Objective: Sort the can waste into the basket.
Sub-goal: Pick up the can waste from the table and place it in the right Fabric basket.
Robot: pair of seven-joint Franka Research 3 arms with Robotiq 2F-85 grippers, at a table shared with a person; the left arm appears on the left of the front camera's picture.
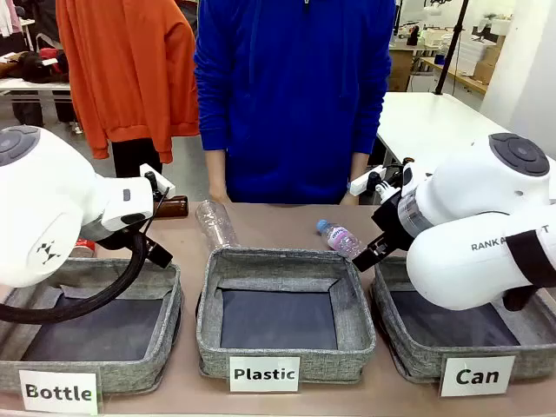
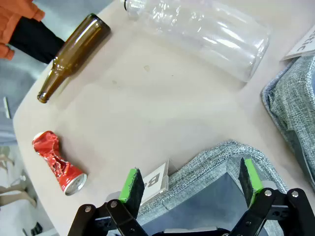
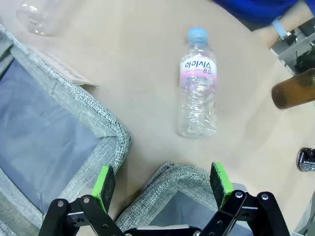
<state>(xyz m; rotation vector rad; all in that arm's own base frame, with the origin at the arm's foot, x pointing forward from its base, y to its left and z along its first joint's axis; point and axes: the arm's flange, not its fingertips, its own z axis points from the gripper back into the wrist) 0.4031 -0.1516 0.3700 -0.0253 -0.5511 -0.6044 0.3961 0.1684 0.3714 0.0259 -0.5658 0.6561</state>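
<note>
no can gripped yet: both pairs of jaws gape empty. the crushed red can (image 2: 58,161) lies on the surface near the left jaws, well apart from the "can" basket (image 1: 413,358). a dark object (image 3: 307,160) is perhaps the black can. next: lower onto the red can and grip it.

Water bottle (image 3: 197,83) lies near what seems a brown bottle (image 3: 295,88).

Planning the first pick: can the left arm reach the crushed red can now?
Probably yes. The crushed red can lies alone on the table beside the Bottle basket, and the open left pincer hangs over that basket's corner, nothing between.
</note>
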